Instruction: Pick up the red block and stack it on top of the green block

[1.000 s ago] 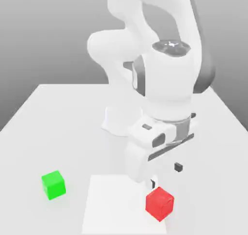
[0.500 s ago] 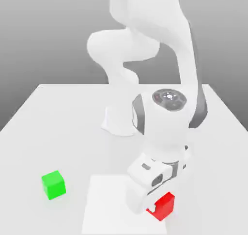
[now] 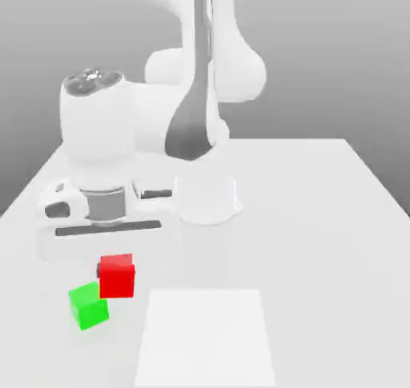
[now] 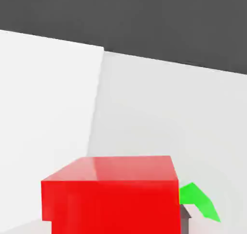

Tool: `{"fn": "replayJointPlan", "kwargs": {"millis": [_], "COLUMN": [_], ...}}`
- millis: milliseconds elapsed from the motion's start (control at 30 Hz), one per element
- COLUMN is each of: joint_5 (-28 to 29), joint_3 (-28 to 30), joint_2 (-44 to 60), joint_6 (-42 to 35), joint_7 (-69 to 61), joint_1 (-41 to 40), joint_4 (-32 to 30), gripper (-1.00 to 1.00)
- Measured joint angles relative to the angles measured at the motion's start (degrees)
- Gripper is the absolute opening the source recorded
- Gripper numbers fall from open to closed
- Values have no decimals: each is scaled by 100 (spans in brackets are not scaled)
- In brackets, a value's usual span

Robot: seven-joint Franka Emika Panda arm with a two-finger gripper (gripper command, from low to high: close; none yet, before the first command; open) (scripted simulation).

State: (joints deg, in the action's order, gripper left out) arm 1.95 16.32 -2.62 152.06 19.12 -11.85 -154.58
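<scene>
In the exterior view the white arm reaches over to that view's left side of the white table (image 3: 320, 218), its hand pointing straight down. The gripper (image 3: 117, 268) is clenched on the red block (image 3: 117, 275), which hangs directly under the hand, clear of the tabletop. The fingers themselves are hidden behind the cube from this side, so the exact contact faces cannot be made out; the block sits squarely beneath the wrist, level and not tilted.

The green block (image 3: 88, 305) rests on the table just below and slightly toward the exterior view's left of the red one. In this picture the red cube's lower left corner overlaps the green cube's upper right corner, but whether they actually touch cannot be told; the red block appears higher, carried above the surface, and not centred over the green one.

A paler square patch (image 3: 205, 338) lies on the table toward the exterior view's right of the green block, apart from both cubes.

In the hand view the red block (image 4: 111, 197) looms close, held right under the camera, and a sliver of the green block (image 4: 197, 201) peeks out past one of its edges, lower down on the table
</scene>
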Motion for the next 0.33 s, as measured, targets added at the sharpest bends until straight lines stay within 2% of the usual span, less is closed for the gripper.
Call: {"fn": "replayJointPlan", "kwargs": {"millis": [200, 233, 333], "joint_5": [-668, -826, -826], "joint_3": [-164, -254, -254], "joint_2": [840, 1041, 1041], "joint_6": [822, 1005, 1004], "joint_7": [-452, -565, -565], "joint_1": [-189, -251, -251], "joint_4": [-16, -8, -8], "gripper": [-100, 100, 100]}}
